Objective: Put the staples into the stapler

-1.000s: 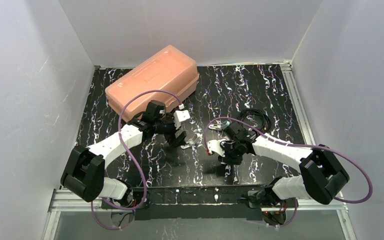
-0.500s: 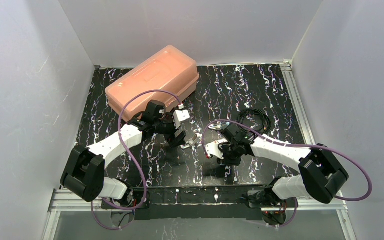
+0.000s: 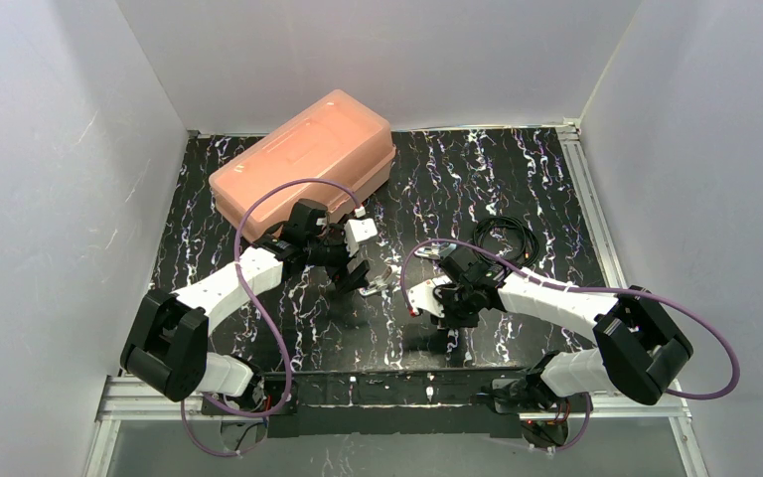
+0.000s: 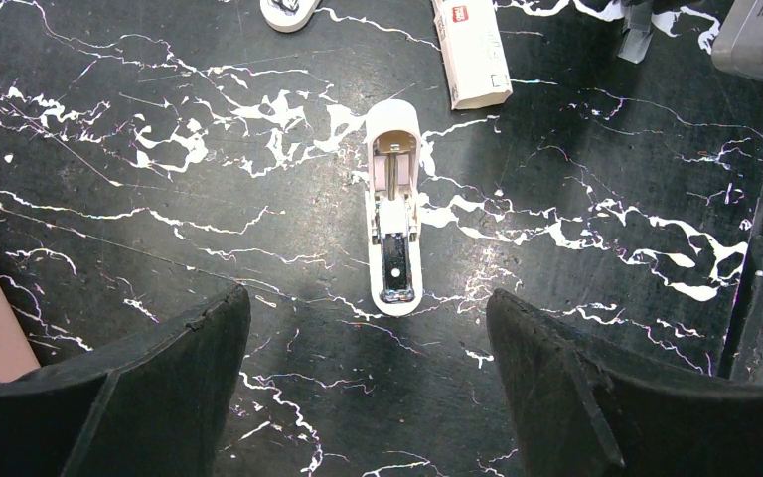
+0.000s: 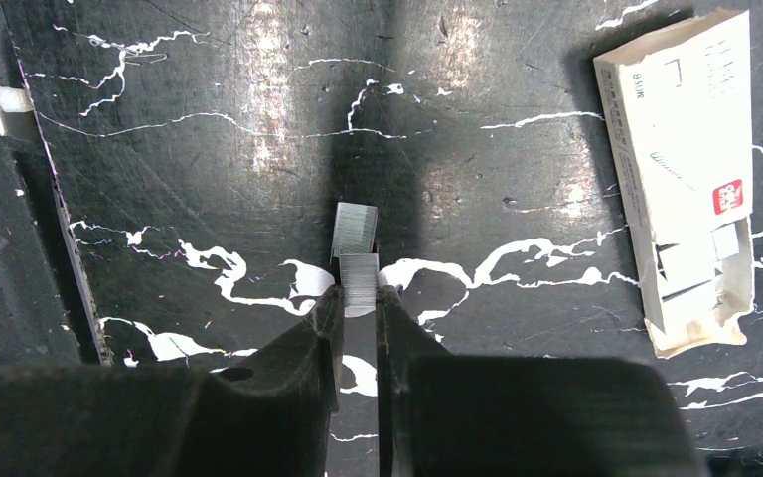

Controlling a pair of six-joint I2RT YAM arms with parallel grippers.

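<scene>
**Staple strip pinched, stapler lying open**

The stapler lies open on the table, its channel facing up. I judge it light and likely to skid. My left gripper hangs spread above it. My right gripper pinches the staples, a brittle strip best held by its sides.

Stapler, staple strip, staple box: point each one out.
stapler (image 4: pixel 394 209), left wrist view, middle of its opened body.
staple strip (image 5: pixel 360 281), right wrist view, its lower half.
staple box (image 5: pixel 681 164), right wrist view, middle of its top face.
</scene>
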